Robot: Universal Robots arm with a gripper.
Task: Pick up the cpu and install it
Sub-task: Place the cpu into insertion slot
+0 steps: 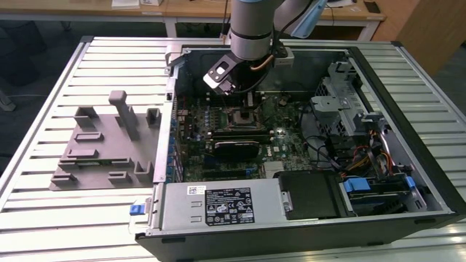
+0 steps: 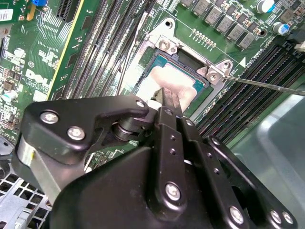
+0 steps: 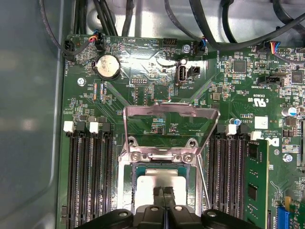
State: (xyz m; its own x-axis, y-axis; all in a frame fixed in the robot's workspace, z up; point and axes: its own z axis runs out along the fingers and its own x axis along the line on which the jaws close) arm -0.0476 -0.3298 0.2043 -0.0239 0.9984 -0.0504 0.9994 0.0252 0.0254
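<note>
The cpu [image 3: 147, 179], a silvery square chip, lies flat in the black-framed socket on the green motherboard [image 3: 157, 86]; the second wrist view shows the cpu [image 2: 183, 90] seated between the socket's screws. My gripper [image 3: 163, 193] is shut, its two black fingers pressed together with the tips at the middle of the chip's top, touching or just above it. In the second wrist view the gripper [image 2: 164, 98] comes down onto the chip. In the exterior view the gripper [image 1: 231, 93] hangs inside the open computer case over the socket [image 1: 240, 117].
The socket's metal load plate [image 3: 169, 119] stands raised and its thin lever [image 2: 267, 84] sticks out sideways. Memory slots [image 3: 90, 176] flank the socket. A grey plastic tray [image 1: 102, 147] lies on the slatted table at the exterior view's left. The power supply [image 1: 218, 204] and drive cage [image 1: 342, 103] crowd the case.
</note>
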